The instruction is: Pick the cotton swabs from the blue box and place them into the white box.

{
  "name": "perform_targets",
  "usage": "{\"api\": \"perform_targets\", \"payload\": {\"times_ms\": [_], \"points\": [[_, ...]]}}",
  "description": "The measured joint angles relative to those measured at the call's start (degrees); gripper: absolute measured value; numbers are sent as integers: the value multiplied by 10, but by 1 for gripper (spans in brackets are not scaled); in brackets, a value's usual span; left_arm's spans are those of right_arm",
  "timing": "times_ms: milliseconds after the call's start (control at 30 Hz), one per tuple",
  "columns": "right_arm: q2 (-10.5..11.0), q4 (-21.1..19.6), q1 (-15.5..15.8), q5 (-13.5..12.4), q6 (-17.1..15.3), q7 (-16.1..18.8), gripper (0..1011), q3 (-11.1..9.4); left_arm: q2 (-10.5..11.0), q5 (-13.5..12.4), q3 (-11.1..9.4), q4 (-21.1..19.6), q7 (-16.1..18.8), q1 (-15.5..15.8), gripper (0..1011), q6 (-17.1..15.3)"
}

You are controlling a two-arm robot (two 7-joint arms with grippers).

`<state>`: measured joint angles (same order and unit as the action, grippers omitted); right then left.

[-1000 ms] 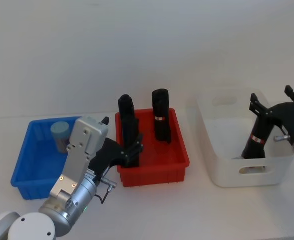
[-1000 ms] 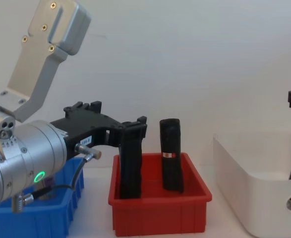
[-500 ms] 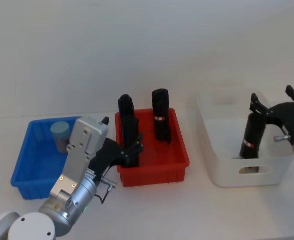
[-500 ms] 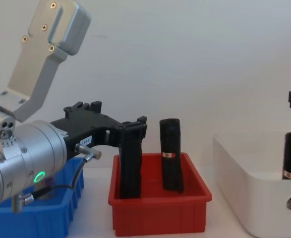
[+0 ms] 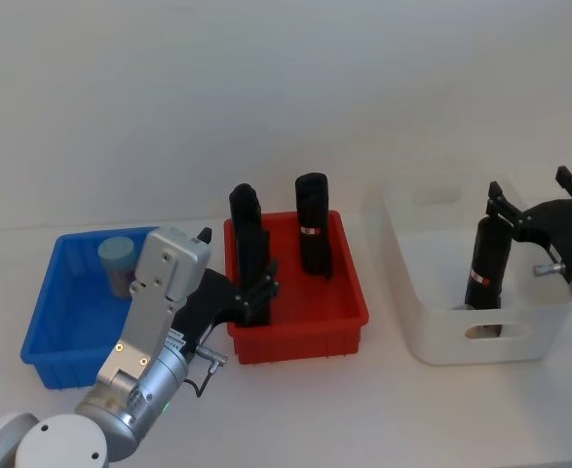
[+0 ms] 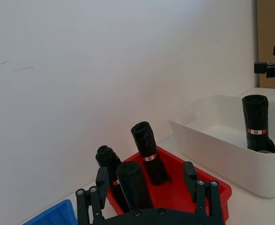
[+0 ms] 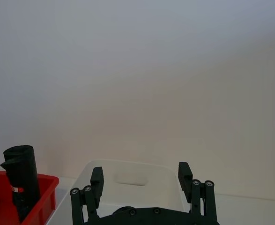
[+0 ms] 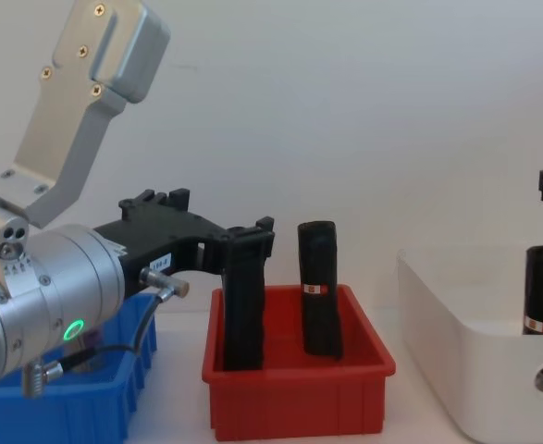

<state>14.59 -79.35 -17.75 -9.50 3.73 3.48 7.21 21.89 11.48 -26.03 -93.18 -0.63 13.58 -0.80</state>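
Landmark: red bin (image 5: 300, 292), centre of the table (image 5: 383, 409).

Left gripper (image 5: 258, 292) sits at the red bin's near-left corner, fingers spread on either side of a black cylinder (image 5: 249, 255) standing there. In the left wrist view the two fingers (image 6: 96, 197) flank the cylinder with visible gaps, so the gripper is released, not clamping. In the chest view the left gripper (image 8: 243, 242) reaches in from the left at the level of that cylinder's top.

Blue box (image 5: 71, 327) stands just left of the red bin, partly behind the left arm. One jar of cotton swabs (image 5: 118, 263) with a pale lid stands upright in its far part, well apart from the left gripper.

A second black cylinder (image 5: 314, 234) stands in the far half of the red bin, red-white band around its middle.

White box (image 5: 432, 322) stands to the right of the red bin, a strip of bare table between them. A third black cylinder (image 5: 487, 261) stands upright inside it, near the middle of its near side.

Right gripper (image 5: 531, 210) hovers over the white box, just above and right of that cylinder's top. In the right wrist view its fingers (image 7: 96, 183) are spread wide with nothing between them: released.
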Motion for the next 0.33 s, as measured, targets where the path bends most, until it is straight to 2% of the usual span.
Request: {"api": "perform_targets", "payload": {"times_ms": [333], "points": [[0,0,0,0,0,0,1002,0,0,0,0,0,0,0,999,0]]}}
